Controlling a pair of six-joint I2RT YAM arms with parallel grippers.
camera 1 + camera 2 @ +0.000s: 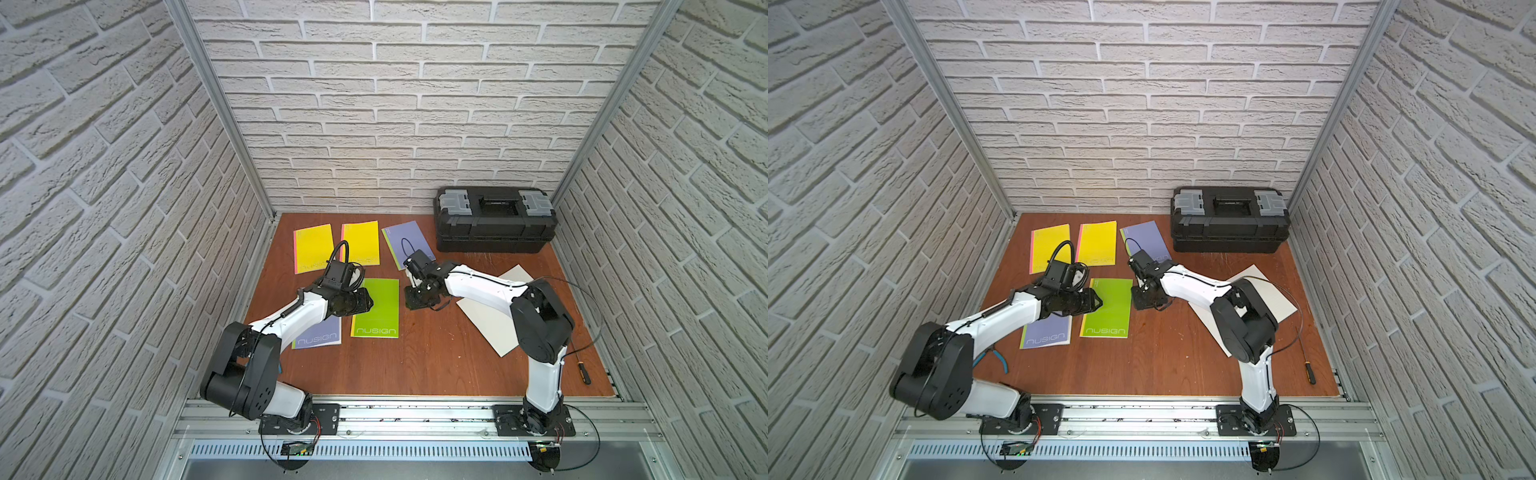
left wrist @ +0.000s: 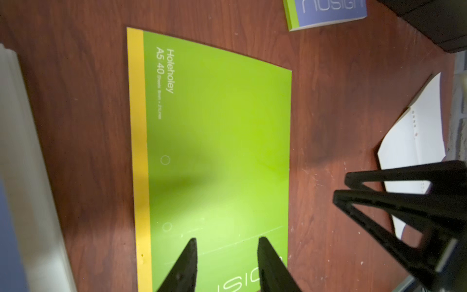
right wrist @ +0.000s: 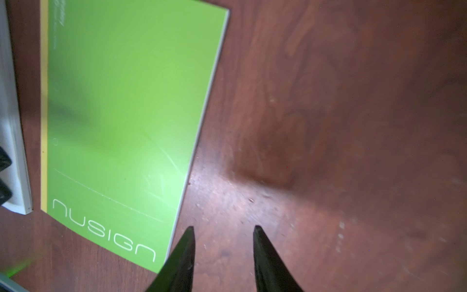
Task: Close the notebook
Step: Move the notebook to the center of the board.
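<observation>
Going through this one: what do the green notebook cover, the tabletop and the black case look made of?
Green notebook: likely coated card, semi-gloss; soft sheen, fine scratches, thin white page edge.
Tabletop: reddish-brown wood-grain board, veneer or laminate, cannot tell; scuffed, low sheen.
Black case: probably moulded plastic, matte; ribbed, separate lid and base, grey latches.

place: robot lab test cell | cues: brick-print panel walls [image 1: 415,104], aluminium frame posts [image 1: 220,104], arm mounting rail [image 1: 415,411], wood worktop [image 1: 415,365], black toolbox [image 1: 494,232]
</observation>
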